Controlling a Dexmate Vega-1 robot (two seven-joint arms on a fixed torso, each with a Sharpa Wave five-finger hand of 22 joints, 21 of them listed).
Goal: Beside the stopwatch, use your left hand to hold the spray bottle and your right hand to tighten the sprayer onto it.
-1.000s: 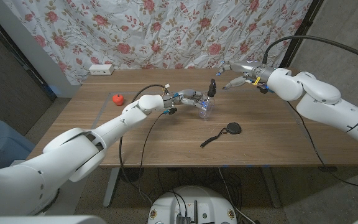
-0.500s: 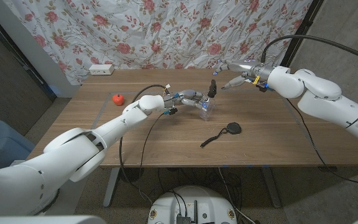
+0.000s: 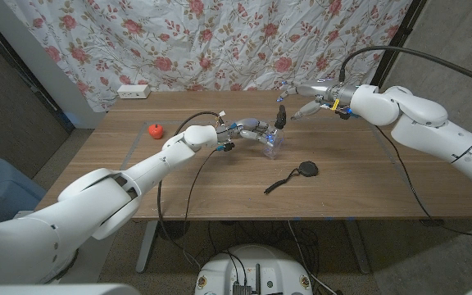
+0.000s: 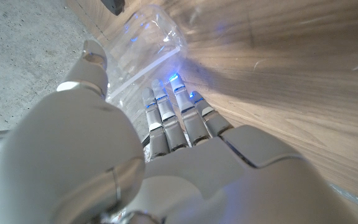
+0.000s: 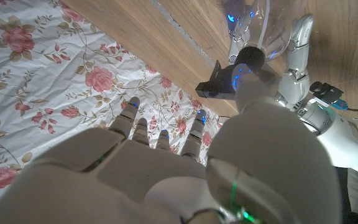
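The left hand (image 3: pixel 251 129) reaches across the tabletop's middle, fingers wrapped around the clear spray bottle (image 3: pixel 273 141), which stands upright toward the far edge. The right hand (image 3: pixel 306 96) hovers just beyond its black sprayer (image 3: pixel 280 115), fingers spread, grasping nothing. The bottle's contents are unclear. The stopwatch (image 3: pixel 306 170) lies nearer the front edge

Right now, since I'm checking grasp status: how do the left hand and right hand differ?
The left hand grips the clear spray bottle on the table; the right hand holds nothing, its fingers spread. The left hand sits low at the bottle's body; the right hand hovers above, near the black sprayer. Both are silver-grey.
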